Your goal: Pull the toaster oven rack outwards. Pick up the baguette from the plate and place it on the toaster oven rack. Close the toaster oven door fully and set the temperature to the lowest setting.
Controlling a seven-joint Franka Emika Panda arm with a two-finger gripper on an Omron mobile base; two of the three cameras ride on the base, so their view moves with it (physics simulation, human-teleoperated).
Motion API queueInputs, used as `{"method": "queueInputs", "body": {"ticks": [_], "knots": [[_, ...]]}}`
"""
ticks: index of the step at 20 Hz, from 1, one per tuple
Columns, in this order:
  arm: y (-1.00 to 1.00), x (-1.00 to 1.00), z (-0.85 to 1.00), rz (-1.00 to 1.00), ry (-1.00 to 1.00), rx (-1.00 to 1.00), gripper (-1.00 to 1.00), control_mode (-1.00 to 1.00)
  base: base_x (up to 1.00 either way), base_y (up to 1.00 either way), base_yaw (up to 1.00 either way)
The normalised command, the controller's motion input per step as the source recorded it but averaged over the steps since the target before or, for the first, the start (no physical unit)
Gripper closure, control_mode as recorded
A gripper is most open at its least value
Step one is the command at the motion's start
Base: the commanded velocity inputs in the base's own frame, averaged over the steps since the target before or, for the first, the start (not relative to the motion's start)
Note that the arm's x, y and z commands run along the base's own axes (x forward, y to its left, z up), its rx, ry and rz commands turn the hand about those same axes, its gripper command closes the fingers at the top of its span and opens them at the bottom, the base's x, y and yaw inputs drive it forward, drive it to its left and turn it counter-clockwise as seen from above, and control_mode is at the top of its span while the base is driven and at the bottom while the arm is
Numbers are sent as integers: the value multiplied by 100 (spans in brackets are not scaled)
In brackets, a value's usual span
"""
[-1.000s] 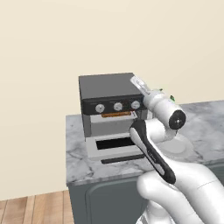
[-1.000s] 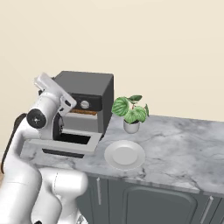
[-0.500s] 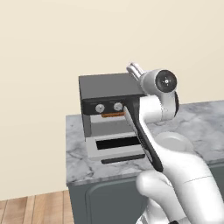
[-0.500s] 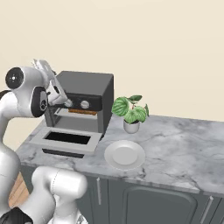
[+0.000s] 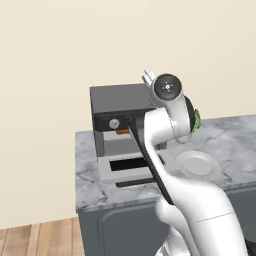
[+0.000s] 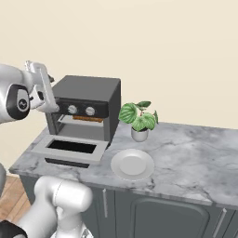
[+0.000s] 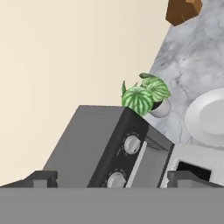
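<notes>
Toaster oven (image 6: 88, 109) sits at the left end of the marble counter (image 6: 195, 158), back near the wall; toaster oven door (image 6: 72, 148) is dropped flat, lying open toward the counter's front edge, dark window facing up; baguette (image 6: 87, 119) shows as an orange-brown strip inside the cavity just under the knob strip, apparently already on the toaster oven rack (image 6: 83, 124), though how far the rack sits in or out is hard to tell; plate (image 6: 132, 163) is bare, near the front edge just right of the open door; potted plant (image 6: 138, 120) stands behind the plate, beside the oven's right wall; gripper (image 6: 41, 86) is raised high at the oven's upper left corner, clear of the door and touching nothing; its fingertips (image 7: 43, 178) at the bottom of the hand view stand wide apart with nothing between them; a brown block (image 7: 183, 9) lies far off on the counter in the hand view, can't tell what it is; judged step: bread placed, door closing is in hand; next move calls for dropping down to the door's front lip or bar handle and swinging it up until fully shut, then going to the temperature knob (image 6: 72, 109) and turning it to lowest; which of the knobs is temperature can't be read here.
</notes>
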Motion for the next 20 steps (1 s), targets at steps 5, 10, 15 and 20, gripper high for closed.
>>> {"method": "queueInputs", "body": {"ticks": [5,10,15,20], "knots": [[0,-32,-41,-5,2,7,-100,-100,0,0,0],[1,-16,-43,-3,6,1,-100,-100,0,0,0],[13,0,-35,0,9,0,-100,-100,0,0,0],[24,0,-25,0,13,0,-100,-100,0,0,0]]}}
